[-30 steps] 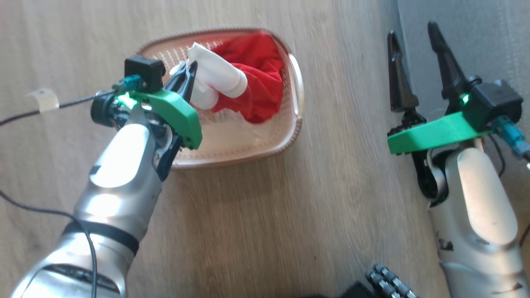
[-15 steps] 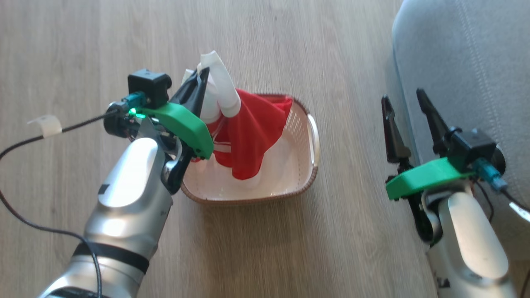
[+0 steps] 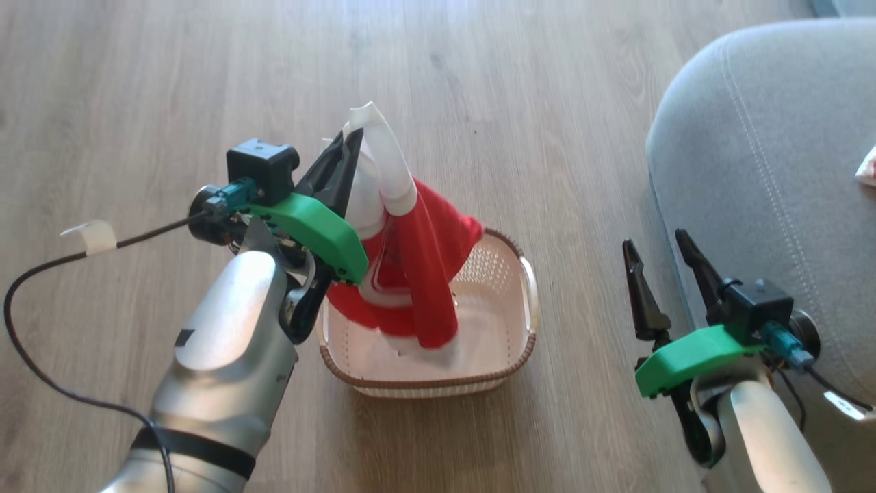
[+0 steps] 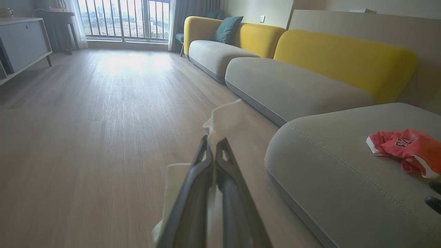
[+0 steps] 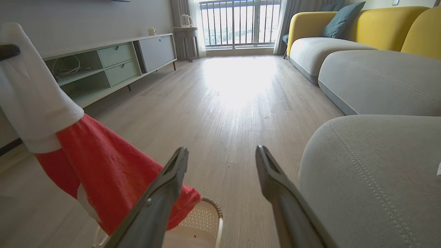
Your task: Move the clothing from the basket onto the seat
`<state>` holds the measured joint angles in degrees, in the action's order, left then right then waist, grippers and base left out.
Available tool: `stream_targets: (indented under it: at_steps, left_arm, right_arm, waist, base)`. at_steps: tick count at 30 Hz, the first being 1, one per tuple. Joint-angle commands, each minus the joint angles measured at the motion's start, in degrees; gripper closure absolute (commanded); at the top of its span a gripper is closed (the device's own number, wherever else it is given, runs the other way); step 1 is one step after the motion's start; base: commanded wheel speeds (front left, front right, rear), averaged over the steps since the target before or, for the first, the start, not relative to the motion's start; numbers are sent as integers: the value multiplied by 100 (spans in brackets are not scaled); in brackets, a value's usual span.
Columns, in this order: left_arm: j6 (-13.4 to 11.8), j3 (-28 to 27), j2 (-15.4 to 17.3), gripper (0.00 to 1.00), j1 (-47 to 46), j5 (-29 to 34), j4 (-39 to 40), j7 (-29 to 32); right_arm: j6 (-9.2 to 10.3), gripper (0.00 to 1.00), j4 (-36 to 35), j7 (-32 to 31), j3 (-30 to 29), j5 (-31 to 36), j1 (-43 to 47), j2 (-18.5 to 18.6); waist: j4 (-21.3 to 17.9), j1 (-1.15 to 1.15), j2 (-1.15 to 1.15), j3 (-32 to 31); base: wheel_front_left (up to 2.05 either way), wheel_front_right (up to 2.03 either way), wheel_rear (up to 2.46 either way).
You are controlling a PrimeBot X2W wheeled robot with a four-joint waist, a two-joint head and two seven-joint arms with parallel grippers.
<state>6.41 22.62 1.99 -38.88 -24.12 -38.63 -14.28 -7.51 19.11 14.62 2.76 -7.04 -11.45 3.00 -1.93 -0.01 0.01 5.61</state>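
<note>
A: While the left claw (image 3: pixel 352 138) is pinching the clothing (image 3: pixel 428 274) by a white fold at its top, its two fingers are pressing together on that fold, and the red body is hanging down into the basket (image 3: pixel 438 385).

B: So the hem is not out yet?

A: Its lower end is dangling inside the rim, at or just above the basket's bottom. I cannot tell whether it is touching. The seat (image 3: pixel 766 150) is lying to the right, well apart from the basket, with another red garment (image 4: pixel 403 148) already resting on it.

B: And the right claw (image 3: pixel 653 238)?

A: It is hovering wide open and holding nothing, between the basket and the seat, just beside the cushion's left edge.

B: What are you worrying about?

A: Two things, as I am judging it. If the arm is swinging right before the hem is clearing the rim, the trailing cloth may be catching it and dragging the light basket across the floor (image 3: pixel 171 103). And the grip is sitting on a thin fold — the hanging weight may be pulling it loose mid-carry, or the drape may be snagging on the open right fingers.
</note>
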Motion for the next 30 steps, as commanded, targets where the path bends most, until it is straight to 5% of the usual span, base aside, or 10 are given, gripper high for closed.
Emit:
stream_targets:
  at_steps: [1, 24, 30]
  left_arm:
    - [-51, -128, 90, 100, -170, -25, 288, -72]
    - [-195, 104, 89, 100, -571, -6, 1129, -72]
    - [-175, 252, 89, 100, -549, -88, 1228, -72]
  right_arm:
    - [2, 0, -144, 38, 153, -21, -34, -13]
    - [2, 0, -90, 38, 128, -147, 266, -13]
    - [2, 0, -143, 38, 577, -213, 61, -13]
  waist:
    - [88, 1, -1, -171]
    - [228, 1, -1, -497]
    - [271, 1, -1, -425]
  base:
    - [0, 0, 0]
    - [0, 0, 0]
    - [0, 0, 0]
